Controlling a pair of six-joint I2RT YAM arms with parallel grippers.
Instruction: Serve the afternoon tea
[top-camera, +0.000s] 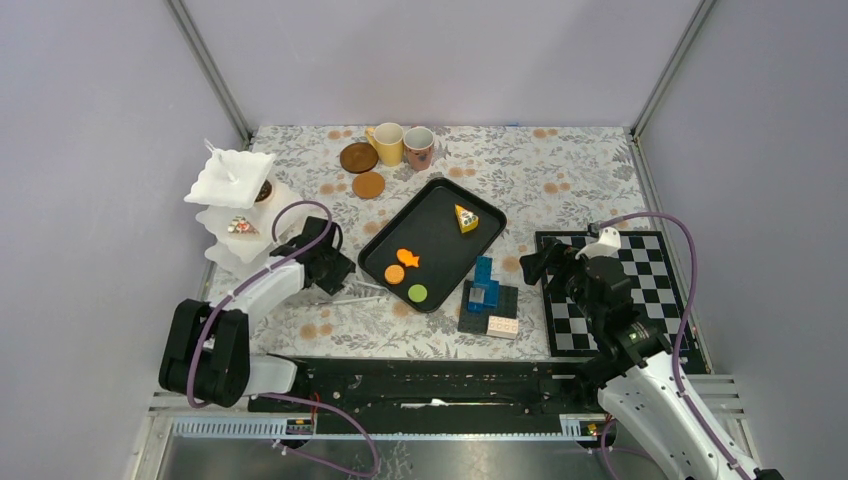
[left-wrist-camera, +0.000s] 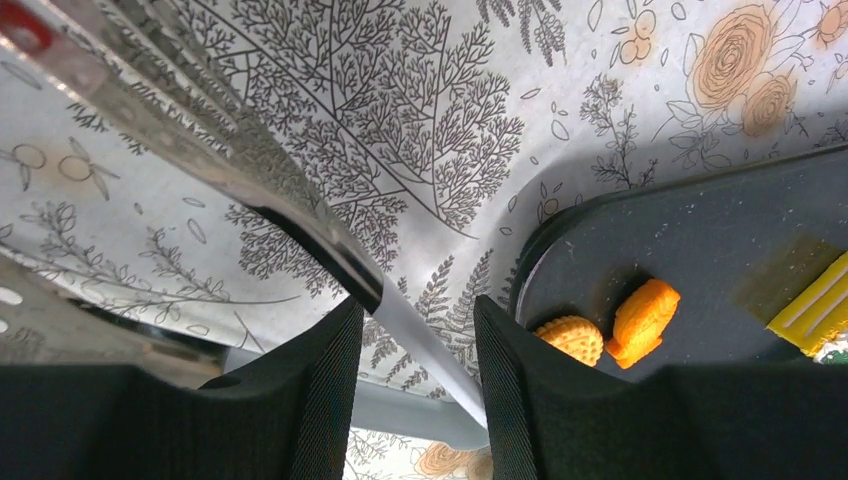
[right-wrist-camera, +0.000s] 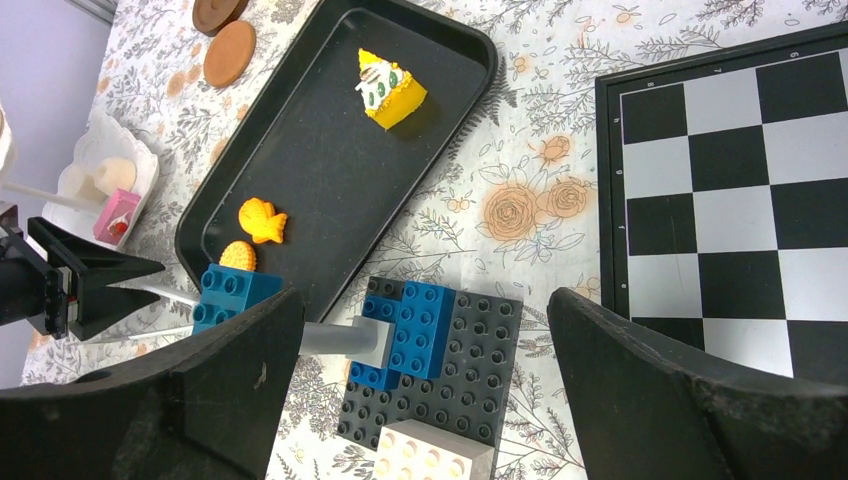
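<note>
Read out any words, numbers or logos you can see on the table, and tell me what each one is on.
Chessboard: small numbers along its edge. No other readable text in any view.
Mug: it has a printed pattern, too small to tell whether it holds letters.

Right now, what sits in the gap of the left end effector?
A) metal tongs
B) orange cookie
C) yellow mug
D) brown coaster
A: in the left wrist view, a shiny arm of the metal tongs runs across the gap of the left end effector.
</note>
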